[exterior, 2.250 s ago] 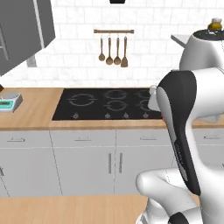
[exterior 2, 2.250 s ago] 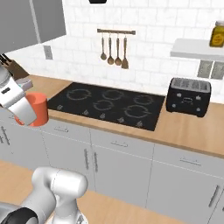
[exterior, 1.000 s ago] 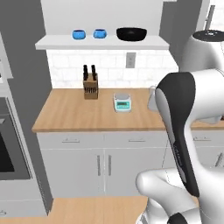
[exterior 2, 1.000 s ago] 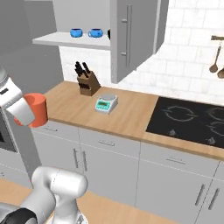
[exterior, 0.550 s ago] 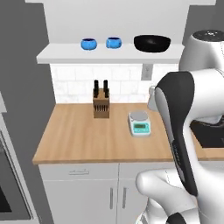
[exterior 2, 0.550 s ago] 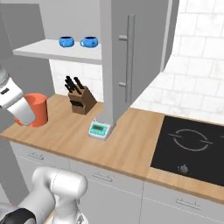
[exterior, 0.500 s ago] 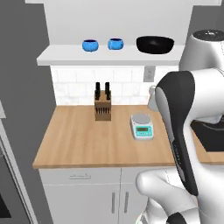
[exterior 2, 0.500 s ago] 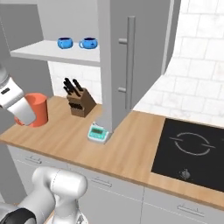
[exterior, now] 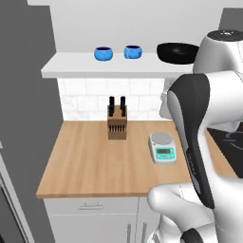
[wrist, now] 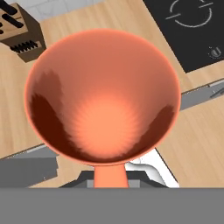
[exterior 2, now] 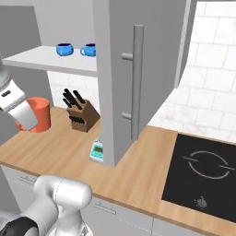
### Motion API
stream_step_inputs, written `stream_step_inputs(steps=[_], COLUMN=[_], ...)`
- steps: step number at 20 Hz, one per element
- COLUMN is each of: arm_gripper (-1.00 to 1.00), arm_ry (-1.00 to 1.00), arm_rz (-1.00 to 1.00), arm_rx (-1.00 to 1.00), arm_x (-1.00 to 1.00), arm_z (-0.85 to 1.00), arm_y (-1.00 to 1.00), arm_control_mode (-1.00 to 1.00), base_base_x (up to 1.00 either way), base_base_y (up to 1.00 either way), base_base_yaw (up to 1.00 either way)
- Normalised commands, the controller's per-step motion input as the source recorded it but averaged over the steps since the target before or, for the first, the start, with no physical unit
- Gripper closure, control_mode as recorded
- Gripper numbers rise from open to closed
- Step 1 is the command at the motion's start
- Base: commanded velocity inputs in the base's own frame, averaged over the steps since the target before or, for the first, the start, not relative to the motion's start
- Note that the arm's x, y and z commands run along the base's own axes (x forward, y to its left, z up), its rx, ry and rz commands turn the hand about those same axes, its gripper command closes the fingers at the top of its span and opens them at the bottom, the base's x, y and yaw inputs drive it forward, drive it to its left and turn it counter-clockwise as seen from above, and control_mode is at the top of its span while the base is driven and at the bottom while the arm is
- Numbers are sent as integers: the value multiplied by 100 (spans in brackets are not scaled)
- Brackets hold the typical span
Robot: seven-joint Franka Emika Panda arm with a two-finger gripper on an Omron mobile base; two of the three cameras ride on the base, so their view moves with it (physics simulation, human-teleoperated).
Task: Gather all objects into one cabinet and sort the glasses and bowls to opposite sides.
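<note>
Gripper [exterior 2: 28, 120] closed on the cup [exterior 2: 39, 114], held above the wooden counter [exterior: 90, 163].
The cup is smooth, salmon-orange and round-mouthed; in the hand view its open interior faces the camera. Two glossy blue mugs [exterior: 103, 53] [exterior: 133, 51] sit side by side on the white cabinet floor [exterior: 76, 69], beside a black bowl [exterior: 176, 51]. A knife block [exterior: 116, 124] and scale [exterior: 163, 147] stand below; no legible writing.

Base views flanking shared knife block [exterior: 116, 124]
</note>
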Motion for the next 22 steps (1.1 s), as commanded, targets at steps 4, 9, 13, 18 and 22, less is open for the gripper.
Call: stream_step_inputs(steps=[4, 9, 13, 18, 22], arm_gripper=[100, 100, 100, 100, 100], arm_ry=[0, 0, 0, 0, 0], arm_rz=[0, 0, 0, 0, 0], arm_rx=[0, 0, 0, 0, 0], arm_x=[0, 0, 0, 0, 0], arm_z=[0, 0, 0, 0, 0], arm_y=[0, 0, 0, 0, 0], arm_control_mode=[100, 100, 100, 100, 100], base_base_x=[100, 85, 66, 32, 4], base_base_y=[52, 93, 98, 100, 100], base_base_yaw=[2, -5, -7, 0, 0])
